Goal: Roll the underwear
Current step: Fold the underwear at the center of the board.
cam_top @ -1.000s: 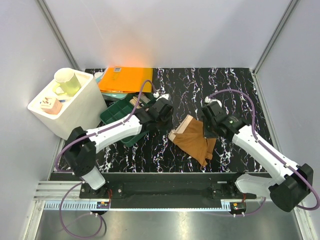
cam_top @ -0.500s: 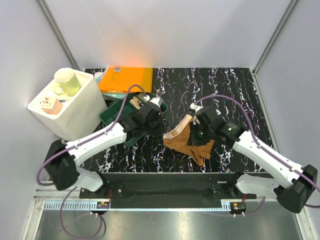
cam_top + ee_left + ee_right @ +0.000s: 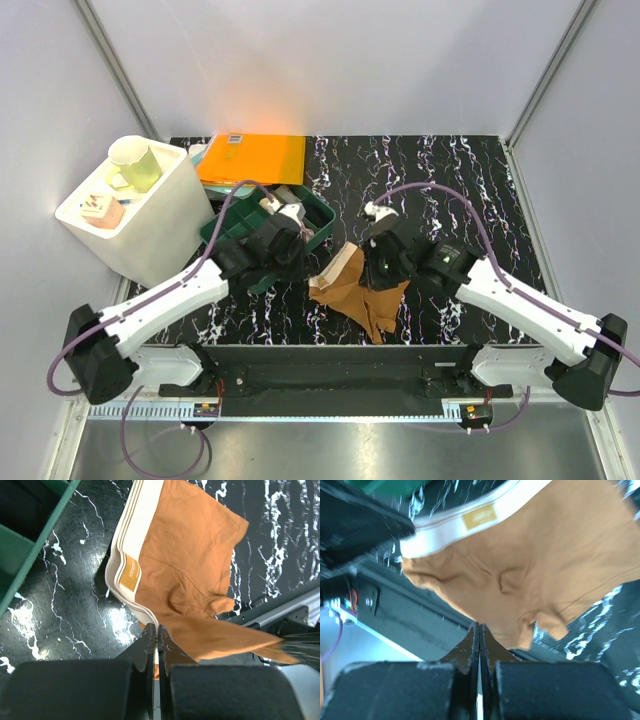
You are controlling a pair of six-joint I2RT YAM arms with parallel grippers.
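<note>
Both left fingers and right fingers, clamped on brown underwear, have dragged it nearer.

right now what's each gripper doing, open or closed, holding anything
left gripper: closed, pinching the brown underwear at its waistband edge.
right gripper: closed, pinching the brown underwear at the edge opposite the waistband.

White arms, purple cables, black claws

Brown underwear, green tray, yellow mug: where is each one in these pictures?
Brown underwear (image 3: 190, 565), left wrist view, middle of the fabric.
Green tray (image 3: 40, 542), left wrist view, its rim.
Yellow mug (image 3: 140, 172), top view, its side.
</note>
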